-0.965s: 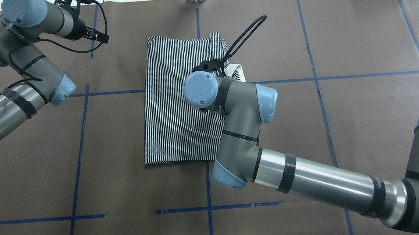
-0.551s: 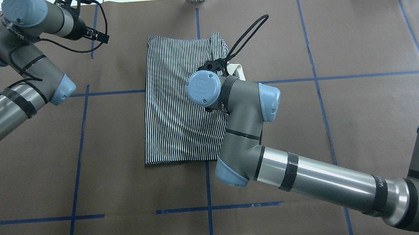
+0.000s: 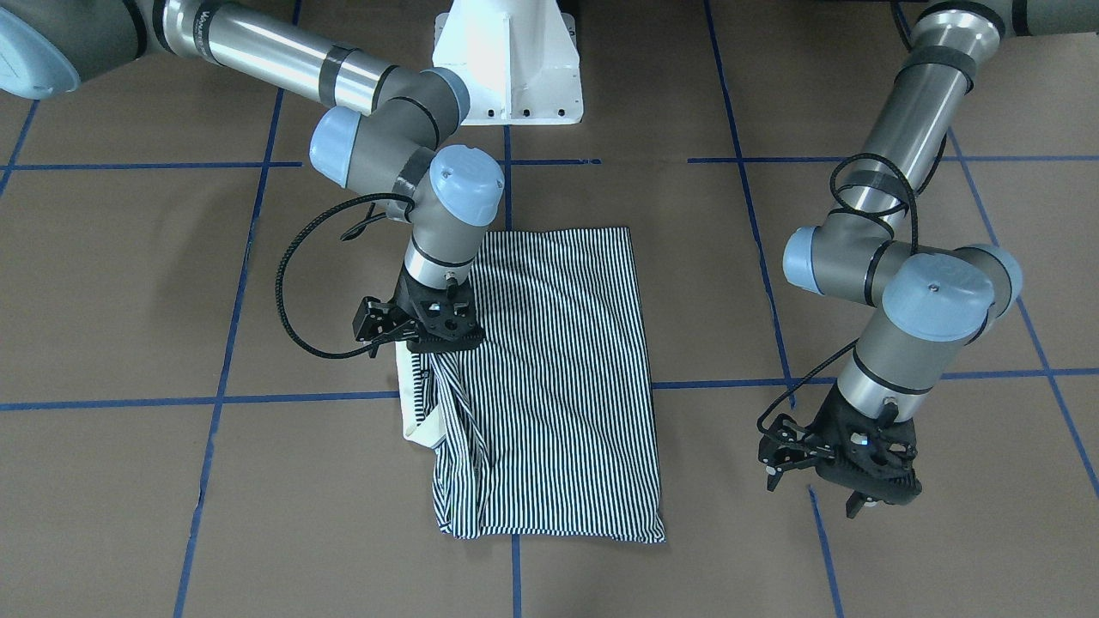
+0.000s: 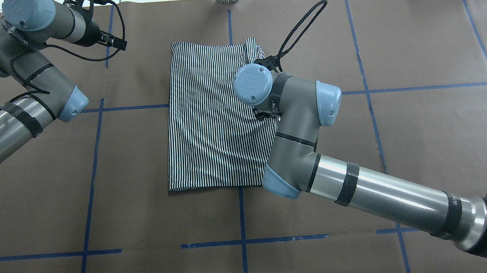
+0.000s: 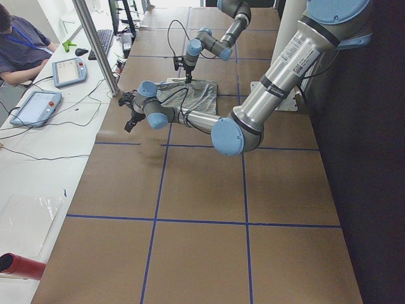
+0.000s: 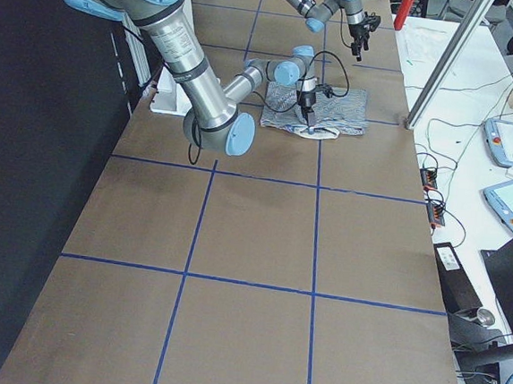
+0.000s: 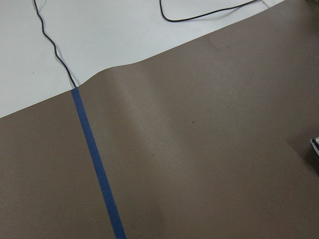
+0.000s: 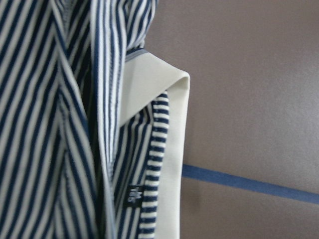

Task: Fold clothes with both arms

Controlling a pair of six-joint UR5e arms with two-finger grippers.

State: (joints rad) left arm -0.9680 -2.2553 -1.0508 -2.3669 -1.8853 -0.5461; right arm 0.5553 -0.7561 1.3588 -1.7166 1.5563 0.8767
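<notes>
you have the shirt (image 3: 558, 386) folded lengthwise, a cross fold is left i think; right gripper (image 3: 427, 342) over its collar (image 3: 418, 429), fingers i cannot tell, left gripper (image 3: 824, 485) spread, empty, well apart.

— Striped polo shirt (image 4: 212, 125)?
— Folded into a tall rectangle, flat on the brown paper (image 4: 425, 42), right over a crossing of the blue tape lines (image 4: 416, 88).
— Right arm (image 4: 303, 128)?
— Reaches in from the lower right, elbow bent beside the shirt's right edge, wrist cap sitting above that edge near the top.
— Right gripper?
— Tucked under the wrist, out of sight; perhaps touching the cloth, hard to say from up here.
— Anything else there?
— Black cable (image 4: 300, 25), looping from the wrist up past the shirt's top right corner.
— Left arm (image 4: 29, 74)?
— Up in the far left corner, well apart from the shirt, with the left gripper (image 4: 83, 1) partly cropped by the top edge.
</notes>
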